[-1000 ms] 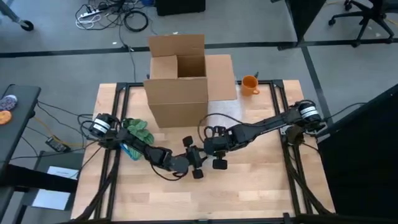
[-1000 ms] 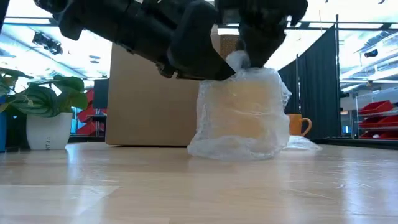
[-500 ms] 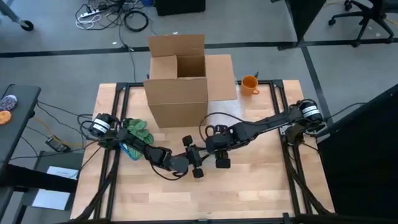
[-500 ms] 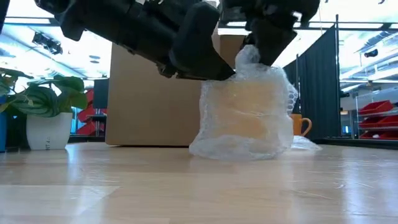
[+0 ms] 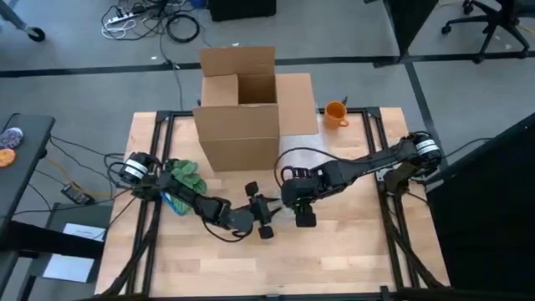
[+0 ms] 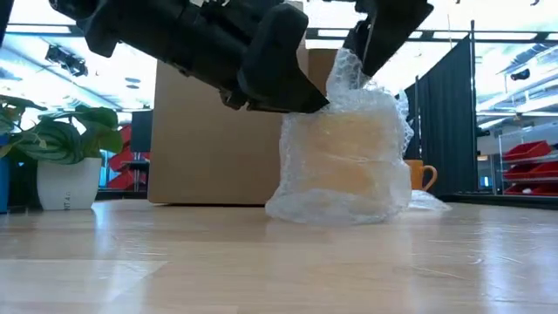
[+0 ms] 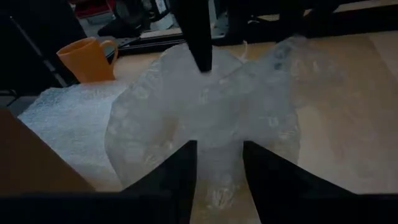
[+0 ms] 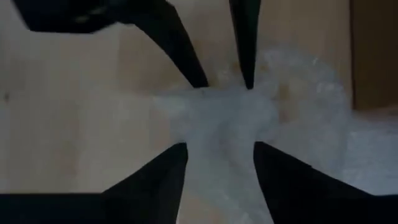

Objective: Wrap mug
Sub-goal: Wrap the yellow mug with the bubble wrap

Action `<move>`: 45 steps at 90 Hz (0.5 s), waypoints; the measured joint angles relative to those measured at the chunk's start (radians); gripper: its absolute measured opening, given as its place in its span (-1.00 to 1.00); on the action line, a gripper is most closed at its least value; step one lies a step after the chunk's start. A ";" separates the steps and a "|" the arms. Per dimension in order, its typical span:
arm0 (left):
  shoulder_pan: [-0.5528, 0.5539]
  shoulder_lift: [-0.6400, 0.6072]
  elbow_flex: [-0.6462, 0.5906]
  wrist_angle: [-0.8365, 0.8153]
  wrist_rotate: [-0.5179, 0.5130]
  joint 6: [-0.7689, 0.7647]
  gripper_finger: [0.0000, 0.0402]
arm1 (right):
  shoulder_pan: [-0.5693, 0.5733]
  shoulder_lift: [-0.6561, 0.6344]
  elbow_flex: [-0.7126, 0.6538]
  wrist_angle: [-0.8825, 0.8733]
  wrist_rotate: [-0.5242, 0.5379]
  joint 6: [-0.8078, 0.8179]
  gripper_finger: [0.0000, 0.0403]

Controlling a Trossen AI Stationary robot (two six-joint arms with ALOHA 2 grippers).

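The mug, a pale shape under bubble wrap, stands on its base at mid-table, in front of the cardboard box. My left gripper comes in from the table's left and is open at the bundle's top left. My right gripper hangs above the bundle, open beside a tuft of wrap. In the high view both grippers cover the bundle. My left gripper is open at the top of the bundle, coming slantwise down from the table's left. The bundle stays on the table. My right gripper is open at a bunched tuft of wrap at the bundle's top, fingers pointing down from above. The tuft stands drawn up above the mug while the rest of the wrap stays around it.
A cardboard box stands open at the far side. An orange mug sits at the far right, with a loose sheet of bubble wrap beside it. A potted plant is at the left, under my left arm.
My right gripper has gone up and a little toward the table's right edge, and a tuft of wrap stands up from the bundle's top. The bundle has shifted slightly right and stays on the table.
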 joint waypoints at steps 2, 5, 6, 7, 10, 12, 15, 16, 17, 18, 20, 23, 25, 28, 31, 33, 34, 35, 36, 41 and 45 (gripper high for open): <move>0.000 0.000 0.000 0.000 0.000 0.000 -0.42 | 0.000 -0.008 0.000 0.001 0.000 0.002 -0.20; 0.000 0.000 0.000 0.000 0.000 0.000 -0.42 | 0.000 -0.017 0.000 0.005 0.002 0.002 -0.21; 0.000 0.000 0.000 0.000 0.000 0.000 -0.42 | 0.000 -0.020 0.000 0.008 0.003 0.002 -0.22; 0.000 0.000 0.000 0.000 0.000 0.000 -0.42 | 0.000 -0.023 0.000 0.011 0.004 0.002 -0.22; 0.000 0.000 0.000 0.001 0.000 0.000 -0.42 | 0.000 -0.030 0.000 0.023 0.006 0.002 -0.23; 0.000 0.000 0.000 0.001 0.000 0.000 -0.42 | 0.000 -0.033 0.000 0.037 0.010 0.002 -0.24; 0.000 0.000 0.000 0.001 0.001 0.000 -0.42 | 0.000 -0.035 0.000 0.063 0.019 -0.003 -0.26; 0.000 0.000 0.000 0.001 0.001 0.000 -0.42 | 0.000 -0.035 0.000 0.073 0.023 -0.007 -0.27; 0.000 0.000 0.000 0.001 0.001 0.000 -0.42 | 0.000 -0.035 0.000 0.083 0.027 -0.011 -0.28; 0.000 0.000 0.000 0.002 0.001 0.000 -0.42 | 0.000 -0.035 0.000 0.093 0.031 -0.016 -0.29; 0.000 0.000 0.000 0.002 0.001 0.000 -0.42 | 0.000 -0.034 0.000 0.111 0.038 -0.026 -0.31; 0.000 0.000 0.000 0.002 0.001 0.000 -0.42 | 0.000 -0.029 0.000 0.130 0.041 -0.044 -0.35; 0.000 0.000 0.000 0.002 0.001 0.000 -0.42 | 0.000 -0.026 0.000 0.139 0.041 -0.056 -0.38; 0.000 0.000 0.000 0.002 0.002 -0.001 -0.42 | 0.000 -0.022 0.000 0.145 0.041 -0.072 -0.42; 0.000 0.000 0.000 0.002 0.002 -0.008 -0.42 | 0.000 -0.010 0.000 0.144 0.041 -0.082 -0.48; 0.000 0.000 0.000 0.000 0.002 -0.013 -0.42 | 0.000 -0.002 0.000 0.145 0.041 -0.085 -0.52; 0.000 0.000 0.000 -0.001 0.002 -0.016 -0.42 | -0.001 0.000 0.000 0.145 0.041 -0.085 -0.54; 0.000 0.000 0.000 -0.001 0.002 -0.017 -0.42 | -0.002 0.003 0.000 0.144 0.040 -0.086 -0.56; 0.000 0.000 0.000 -0.002 0.002 -0.018 -0.42 | -0.002 0.005 0.000 0.141 0.040 -0.087 -0.58; 0.000 -0.001 0.000 -0.005 0.002 -0.019 -0.42 | -0.006 0.023 0.000 0.115 0.040 -0.086 -0.68; 0.000 -0.001 0.000 -0.008 0.003 -0.020 -0.42 | -0.010 0.037 0.000 0.122 0.039 -0.084 -0.77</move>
